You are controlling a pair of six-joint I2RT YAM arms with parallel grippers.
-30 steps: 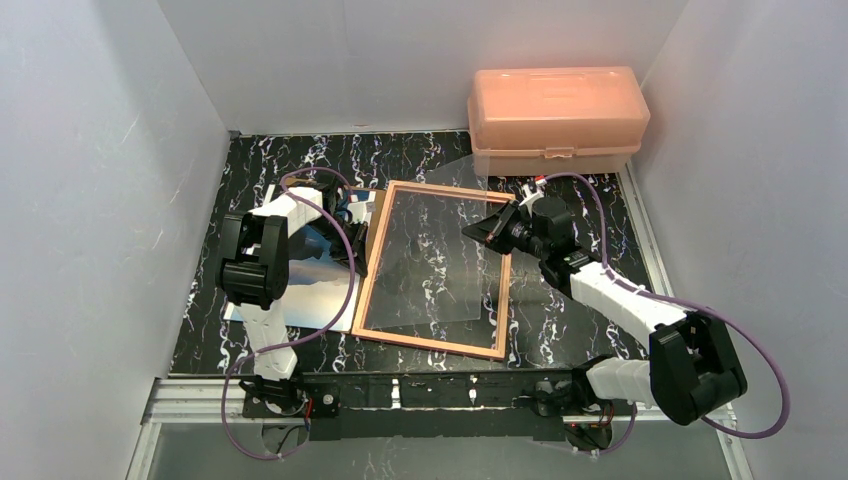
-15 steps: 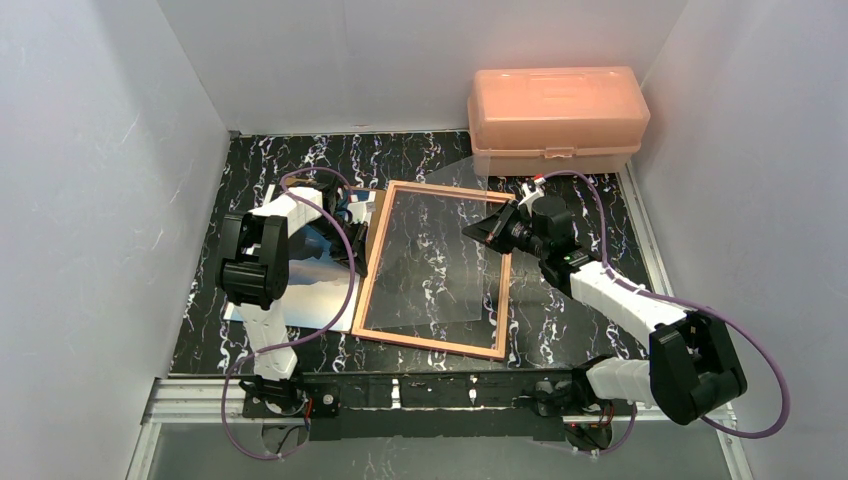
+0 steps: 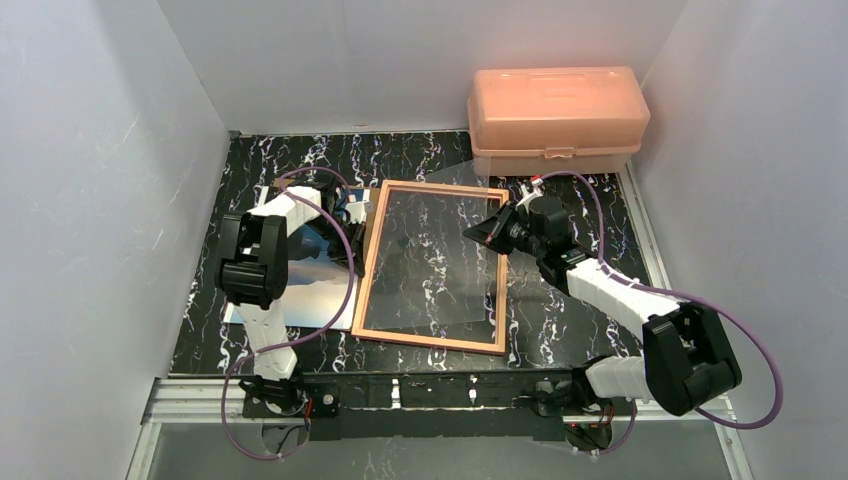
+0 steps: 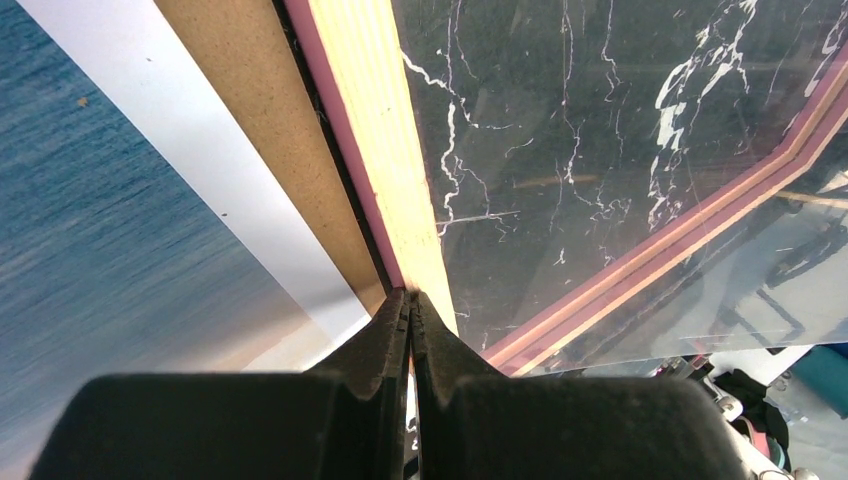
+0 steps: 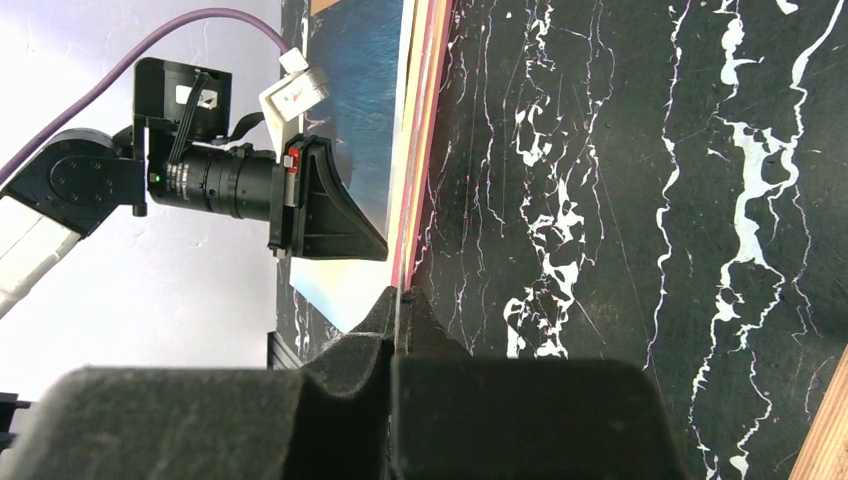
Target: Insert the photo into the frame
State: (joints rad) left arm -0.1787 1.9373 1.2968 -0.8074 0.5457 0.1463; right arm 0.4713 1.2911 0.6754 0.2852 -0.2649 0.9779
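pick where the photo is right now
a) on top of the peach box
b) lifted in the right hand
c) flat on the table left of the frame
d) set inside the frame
c: the photo lies flat on the table, left of the frame and partly under the left arm. Only the marble top shows through the frame.

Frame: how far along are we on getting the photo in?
Not done: the frame lies with the marble table showing through. In hand: the right gripper holds the clear sheet up over the frame, and the left gripper is shut at the frame's left side rail. Left: the photo lies outside it, beyond the brown backing board, not yet inserted.
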